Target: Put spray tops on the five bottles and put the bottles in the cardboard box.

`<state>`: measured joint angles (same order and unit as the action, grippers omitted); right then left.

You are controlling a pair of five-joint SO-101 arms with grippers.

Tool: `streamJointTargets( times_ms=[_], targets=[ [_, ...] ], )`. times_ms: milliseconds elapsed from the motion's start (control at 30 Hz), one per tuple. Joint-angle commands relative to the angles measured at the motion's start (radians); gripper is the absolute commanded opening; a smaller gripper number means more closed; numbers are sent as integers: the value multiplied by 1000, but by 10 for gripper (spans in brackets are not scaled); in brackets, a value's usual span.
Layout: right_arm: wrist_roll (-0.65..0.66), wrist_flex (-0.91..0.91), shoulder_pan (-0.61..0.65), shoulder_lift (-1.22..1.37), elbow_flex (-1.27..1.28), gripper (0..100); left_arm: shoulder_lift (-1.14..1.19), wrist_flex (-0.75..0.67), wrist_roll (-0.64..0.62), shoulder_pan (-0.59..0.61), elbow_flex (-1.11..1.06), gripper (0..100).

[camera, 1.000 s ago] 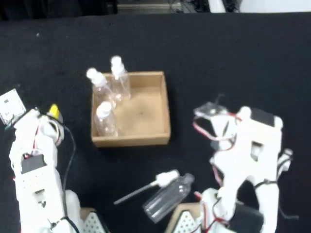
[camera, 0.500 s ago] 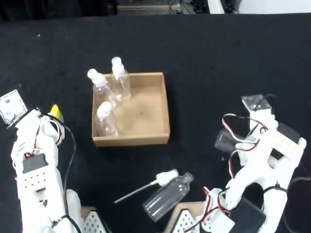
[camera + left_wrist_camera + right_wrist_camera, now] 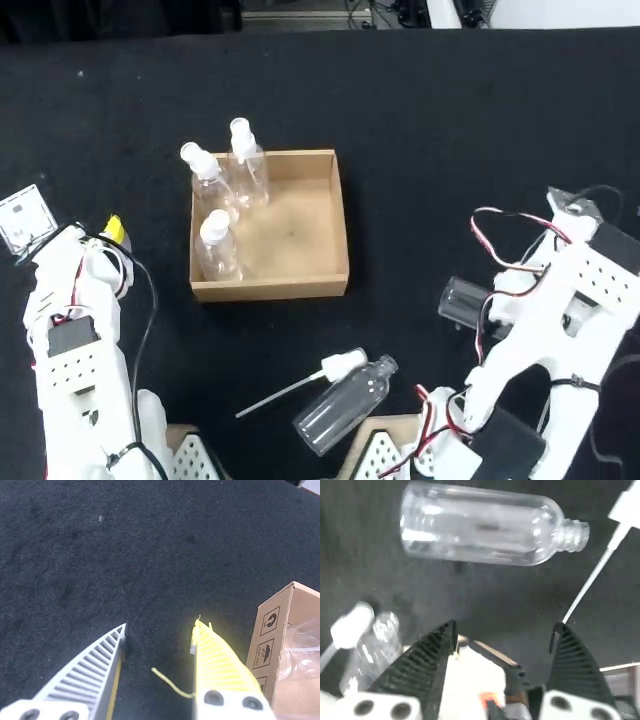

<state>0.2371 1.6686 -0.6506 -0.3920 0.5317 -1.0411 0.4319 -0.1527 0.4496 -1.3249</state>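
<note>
Right arm [image 3: 560, 300] swung outward; box [image 3: 270, 290] holds three bottles [image 3: 218, 250].

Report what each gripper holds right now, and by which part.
Nothing is held. The left gripper is open and empty; the right gripper is open too, with an uncapped bottle lying beyond it, untouched.

Overhead view, close wrist views; left shares box [image 3: 270, 290] [image 3: 280, 630]

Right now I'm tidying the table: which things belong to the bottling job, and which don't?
Job: cardboard box; three topped bottles in it; bare bottle; loose spray top beside it; second bare bottle.
Lying about: cables past the table's far edge.
</note>
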Motion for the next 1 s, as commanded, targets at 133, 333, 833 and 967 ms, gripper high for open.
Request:
streamJointTargets(
  times_ms=[133, 333, 833, 967],
  targets=[
    [-269, -331, 48, -4, 228, 266, -21, -15, 6, -1, 13, 191],
    [-279, -520, 49, -4, 328, 266, -21, -17, 6, -1, 13, 191],
    [-43, -253, -81, 4, 10, 265, -21, -17, 6, -1, 13, 191],
    [55, -298, -233, 5, -58, 265, -21, -17, 6, -1, 13, 191]
  ],
)
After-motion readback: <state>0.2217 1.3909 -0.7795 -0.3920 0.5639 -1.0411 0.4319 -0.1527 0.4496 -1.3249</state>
